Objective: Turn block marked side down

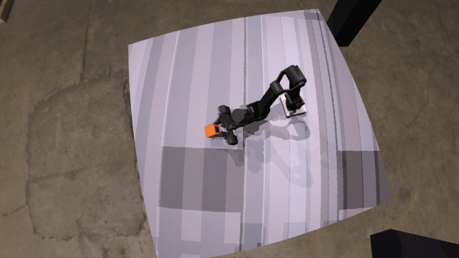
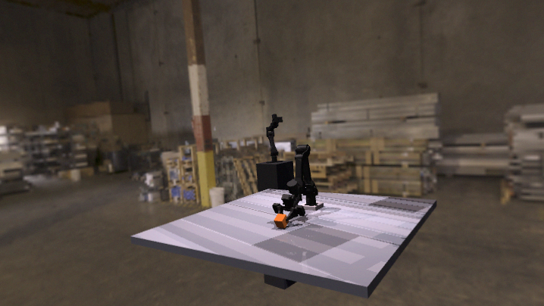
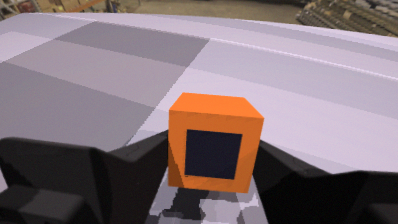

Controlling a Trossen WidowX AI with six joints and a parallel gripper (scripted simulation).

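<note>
The orange block point(image 1: 210, 131) point(image 2: 280, 220) point(image 3: 216, 186) sits between the fingertips of my gripper point(image 1: 216, 129) point(image 3: 211, 139), which is shut on it. Its marked side, a dark square point(image 1: 217, 129) point(image 3: 212, 155), faces back toward the wrist and the arm. In the exterior view the block looks tilted, low over the table point(image 1: 192, 80) point(image 2: 198, 234) point(image 3: 310, 100). Whether its lower edge touches the table cannot be told. The fingers reach forward at a shallow slant, one on each side of the block. The block's underside is hidden.
The arm's pale base point(image 1: 295, 112) point(image 2: 313, 206) stands on the table behind the gripper. The near table edge point(image 2: 251, 266) lies beyond the block. A second small arm on a black pedestal point(image 2: 267, 176) stands behind the table.
</note>
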